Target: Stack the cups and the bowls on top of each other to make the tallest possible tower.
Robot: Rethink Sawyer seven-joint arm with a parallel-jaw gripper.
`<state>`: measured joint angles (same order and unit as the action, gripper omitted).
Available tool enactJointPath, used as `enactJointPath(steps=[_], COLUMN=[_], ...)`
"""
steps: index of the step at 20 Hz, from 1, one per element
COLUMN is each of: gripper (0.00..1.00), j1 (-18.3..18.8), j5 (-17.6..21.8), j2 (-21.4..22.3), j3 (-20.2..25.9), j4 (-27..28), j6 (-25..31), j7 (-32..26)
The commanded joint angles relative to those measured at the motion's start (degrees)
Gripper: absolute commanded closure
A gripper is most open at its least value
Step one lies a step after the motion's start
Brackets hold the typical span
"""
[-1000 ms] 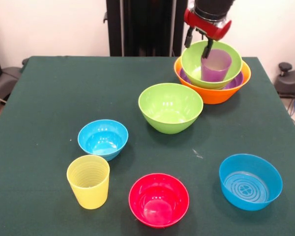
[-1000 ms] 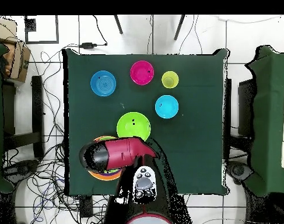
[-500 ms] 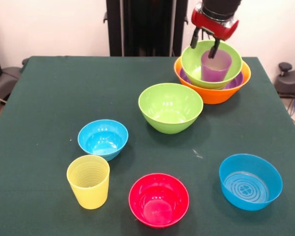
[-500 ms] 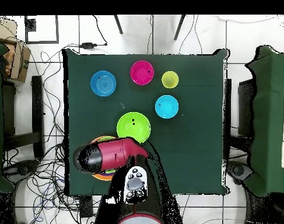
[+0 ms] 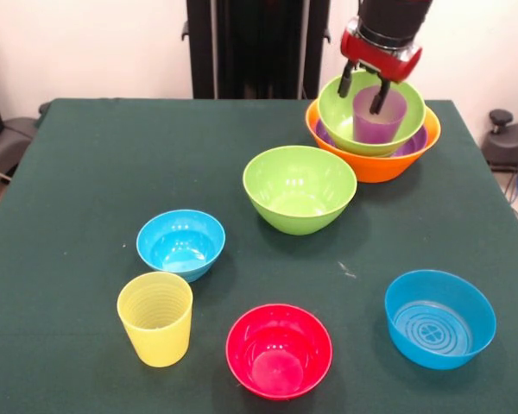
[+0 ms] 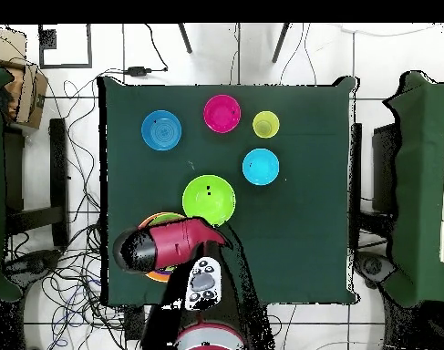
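My claw (image 5: pixel 369 91) hangs released w/ fingers spread, just above the purple cup (image 5: pixel 379 116), gripping nothing. Cup sits upright in a lime green bowl (image 5: pixel 338 116), nested on a purple bowl (image 5: pixel 414 145) inside the orange bowl (image 5: pixel 375 166). The tower stands at the table (image 5: pixel 104 172) far edge. Yellow ribbed cup (image 5: pixel 155 317) well apart, nr front.

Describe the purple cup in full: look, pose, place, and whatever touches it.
The purple cup is a small, smooth, translucent plastic tumbler. It stands upright, mouth up, inside the lime green bowl that tops the tower, above a purple bowl and the orange base bowl. The open gripper hangs over it, one finger in front of its wall; contact cannot be told. In the overhead view, the arm hides it.
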<state>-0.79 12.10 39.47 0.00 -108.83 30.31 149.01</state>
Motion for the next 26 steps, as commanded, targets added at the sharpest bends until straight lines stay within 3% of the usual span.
enactJointPath(steps=[1,10,14,15,26], gripper=[0.0,0.0,0.0,1.0,1.0], j1=[-1.0,-4.1,-4.4,-6.0,-4.8], j5=[3.4,2.8,2.5,2.2,0.8], j2=[-4.7,-8.3,-7.8,-8.1,-6.8], j3=[1.2,-0.7,-1.8,-3.7,-1.1], j4=[2.6,0.9,0.1,0.2,0.1], j6=[-6.7,-13.5,-14.7,-16.9,-12.1], j7=[1.7,4.0,3.7,5.1,1.4])
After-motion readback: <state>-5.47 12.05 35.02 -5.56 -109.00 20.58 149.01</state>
